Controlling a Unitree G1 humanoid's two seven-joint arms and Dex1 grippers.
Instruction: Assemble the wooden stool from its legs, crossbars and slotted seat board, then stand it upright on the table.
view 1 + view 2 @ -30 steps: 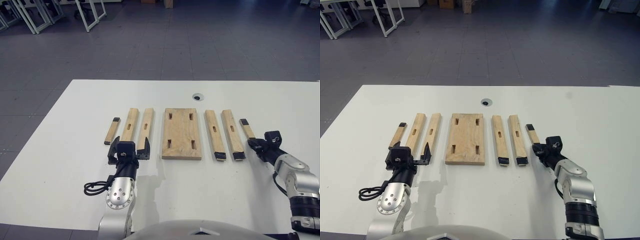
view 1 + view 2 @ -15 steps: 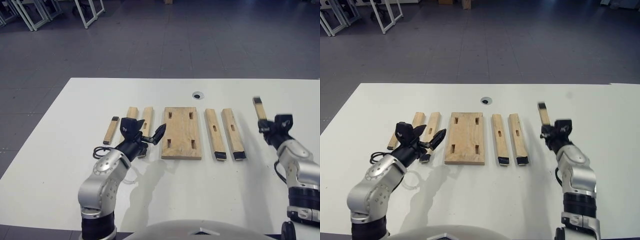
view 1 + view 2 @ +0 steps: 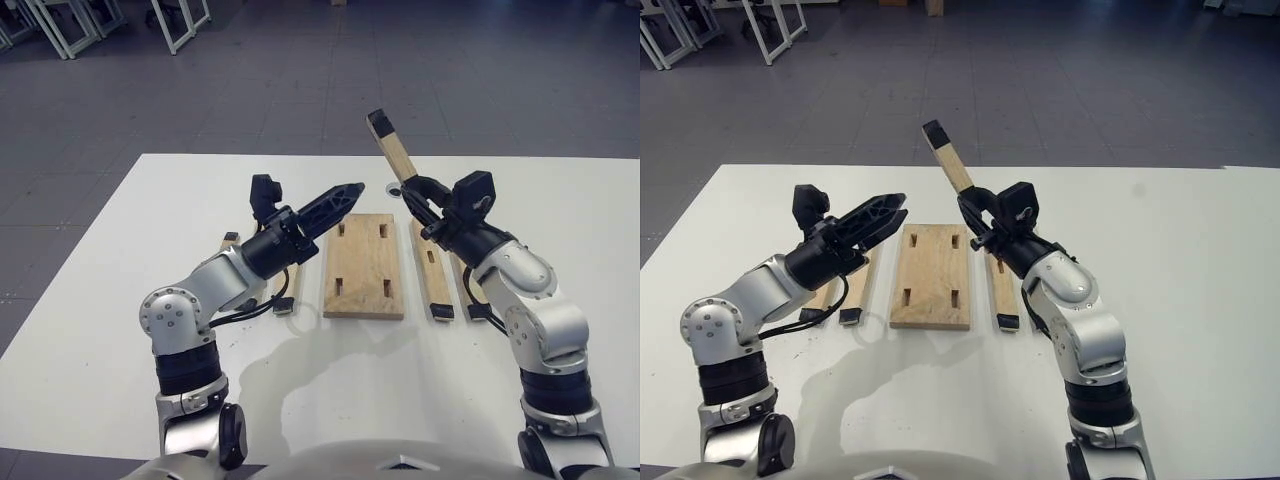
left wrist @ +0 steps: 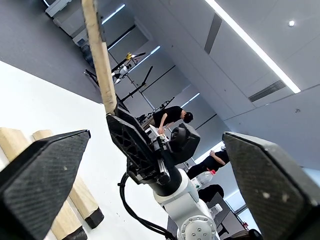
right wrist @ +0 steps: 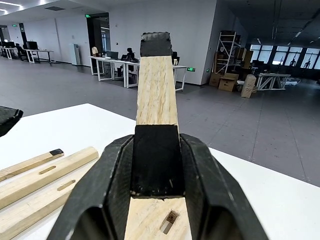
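the right gripper (image 3: 413,198) is clenching the crossbar (image 3: 392,150) by one end; the left gripper (image 3: 345,198) is gaping nearby and, i judge, should be closing squarely on wood beyond those jaws.

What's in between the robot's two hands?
Nothing, just a bare gap in the left eye view, between the left hand and the right hand holding a crossbar; the seat board lies below.

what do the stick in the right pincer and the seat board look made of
Stick in the right pincer: likely pale bare wood, grain showing, matte; black ends, perhaps rubber or paint. Seat board: same light wood, visible grain, no gloss.
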